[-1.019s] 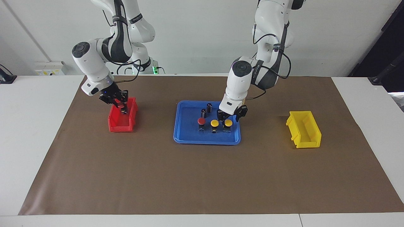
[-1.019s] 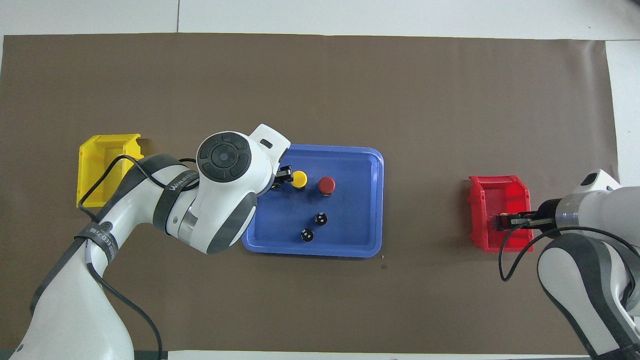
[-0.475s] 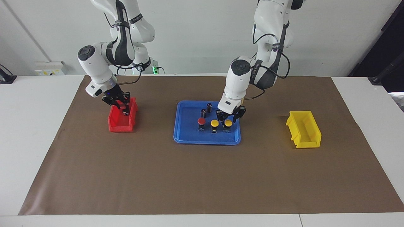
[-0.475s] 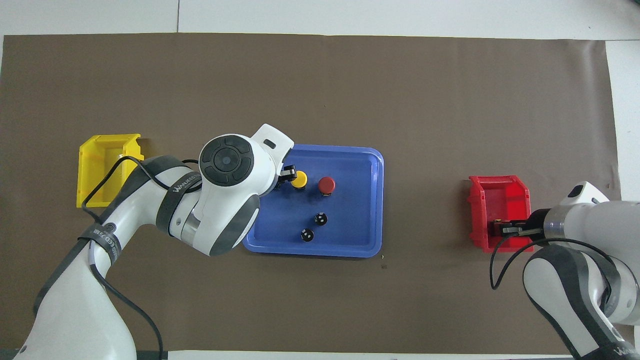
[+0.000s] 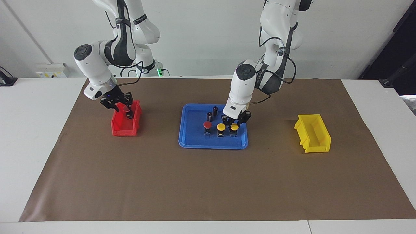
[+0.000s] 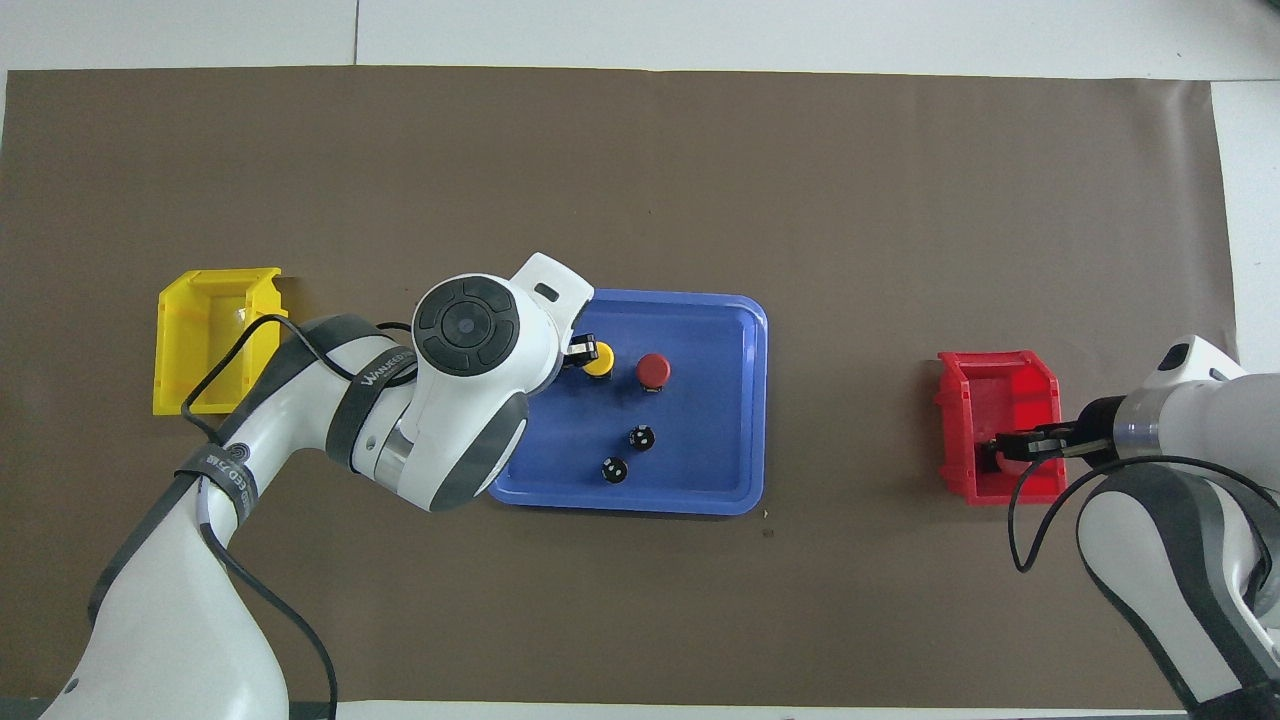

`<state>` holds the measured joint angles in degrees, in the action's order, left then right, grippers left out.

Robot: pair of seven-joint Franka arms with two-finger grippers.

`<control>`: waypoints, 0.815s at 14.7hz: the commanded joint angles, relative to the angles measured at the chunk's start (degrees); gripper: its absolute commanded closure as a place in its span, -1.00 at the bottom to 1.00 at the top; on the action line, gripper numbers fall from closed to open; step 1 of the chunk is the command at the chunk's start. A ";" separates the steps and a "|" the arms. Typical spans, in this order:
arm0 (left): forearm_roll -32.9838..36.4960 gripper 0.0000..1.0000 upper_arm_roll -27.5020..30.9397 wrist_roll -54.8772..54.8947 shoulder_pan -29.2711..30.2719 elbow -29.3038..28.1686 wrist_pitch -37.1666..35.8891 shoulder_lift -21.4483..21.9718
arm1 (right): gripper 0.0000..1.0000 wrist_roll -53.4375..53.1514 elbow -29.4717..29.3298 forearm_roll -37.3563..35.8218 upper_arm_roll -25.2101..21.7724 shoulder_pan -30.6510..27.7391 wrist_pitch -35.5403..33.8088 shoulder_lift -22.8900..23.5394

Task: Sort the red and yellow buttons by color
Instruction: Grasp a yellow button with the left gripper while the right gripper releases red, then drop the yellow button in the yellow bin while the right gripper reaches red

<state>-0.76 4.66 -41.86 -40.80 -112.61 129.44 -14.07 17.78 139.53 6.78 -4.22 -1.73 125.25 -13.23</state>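
While the left end effector [image 5: 234,123] has just clamped onto a yellow button [image 5: 234,127] in the blue tray [image 5: 195,143] at frame centre, the right end effector [image 5: 123,109], jaws parting, releases a red button [image 5: 125,110] into the red bin [image 5: 125,131].

On the blue tray [image 5: 195,143] stand two yellow buttons [image 5: 221,126], one red button [image 5: 207,124] and two dark cylinders [image 5: 215,110]. Beside the tray are two bins [image 5: 125,128], one red, one yellow.
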 commanded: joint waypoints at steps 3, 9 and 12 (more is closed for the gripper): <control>0.23 0.97 1.32 0.98 2.03 10.01 -16.44 1.94 | -0.25 -3.79 -12.06 1.39 1.75 0.32 -8.69 4.43; -0.74 0.97 1.67 23.71 18.79 13.47 -27.48 6.34 | -0.32 -22.93 -28.67 0.51 1.76 13.66 -13.19 12.77; -0.56 0.97 1.93 31.64 27.50 12.24 -27.57 6.43 | -0.37 -35.84 -41.14 0.16 1.76 22.09 -13.89 22.51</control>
<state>-0.84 7.06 -14.68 -17.68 -99.24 102.61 -7.90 -11.37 108.75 6.91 -2.18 16.64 113.73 0.86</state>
